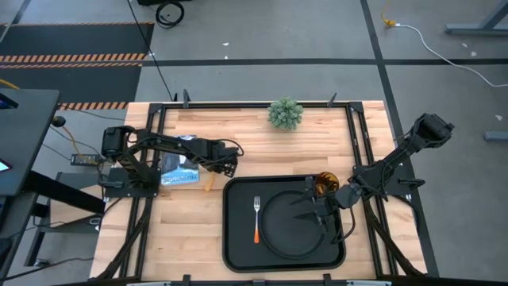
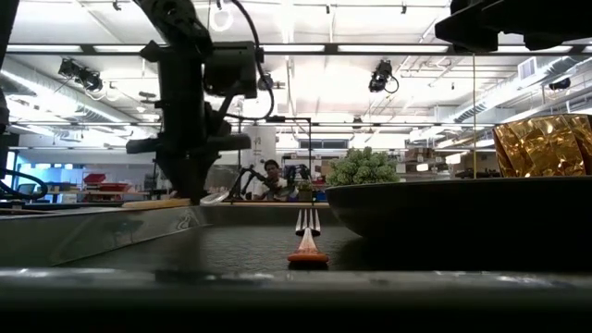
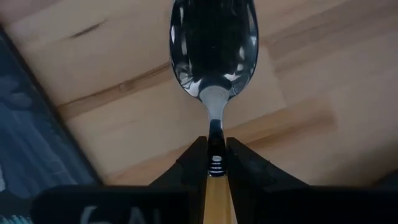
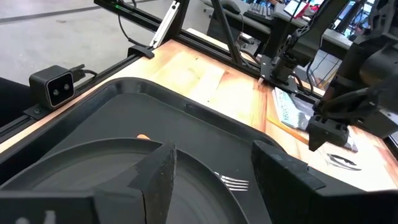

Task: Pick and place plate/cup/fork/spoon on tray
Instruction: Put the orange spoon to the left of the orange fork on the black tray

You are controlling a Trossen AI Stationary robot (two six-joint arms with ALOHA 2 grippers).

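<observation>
Two dark grippers at work over a pale wooden table (image 1: 262, 151). Left gripper (image 3: 216, 163) pinched shut on the neck of the spoon (image 3: 213, 37), a silver oval bowl on an orange handle, held over bare wood just left of the large black rectangular tray (image 1: 235, 238), near a blue packet (image 1: 178, 171). Cannot tell whether touching the wood or lifted clear of it.

Right gripper (image 4: 214, 168) spread open, gripping nothing, well above the round matte-black plate (image 1: 290, 234), itself lying inside the tray toward its right half. Silver-tined fork (image 1: 256, 216) with an orange handle end flat on the tray floor, just left of the plate, tines pointing to the far edge. Translucent amber tumbler cup (image 1: 327, 184) upright at the tray's far right corner, close behind the plate. Small green bushy plant (image 1: 285, 113) at the table's far edge, well apart from everything.
</observation>
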